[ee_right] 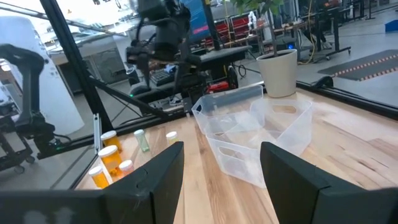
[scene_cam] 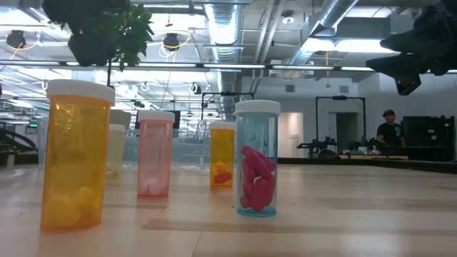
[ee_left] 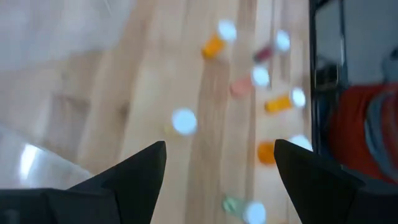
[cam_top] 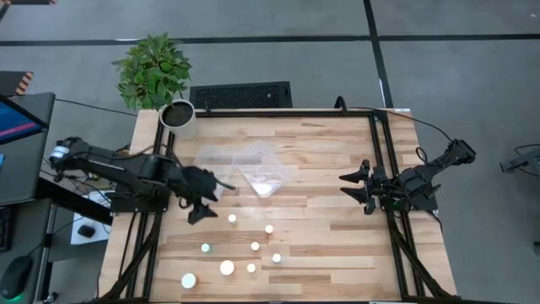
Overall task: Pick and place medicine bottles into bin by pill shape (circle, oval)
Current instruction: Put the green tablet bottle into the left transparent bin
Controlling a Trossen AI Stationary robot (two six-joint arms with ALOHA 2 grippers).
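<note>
From overhead I see a pale wood-plank table with the left gripper over its left side, just beside two clear plastic bins that sit near the table's middle. The medicine bottles stand scattered on the near part of the table as small round white caps, a couple of them wider than the rest; the nearest cap lies just past the left gripper's fingertips. None of them is in a bin. The right gripper hangs over the right side, well apart from the bottles, with its dark fingers spread and nothing between them. A white plant pot with a leafy green plant stands at the far left corner.

At table height, the bottles show as upright cylinders with flat white caps: a translucent orange one with pale pills, a pink one, a smaller orange one, and a clear bluish one packed with long red pills. A person stands far back in the room.

Through the left wrist camera, my left gripper has its two dark wedge-shaped fingers wide apart, holding nothing, with the blurred bottles on the wood beyond them.

Through the right wrist camera, the right gripper is likewise spread and empty. Ahead lie the glossy, thin-walled bins, several bottles and the pot.
</note>
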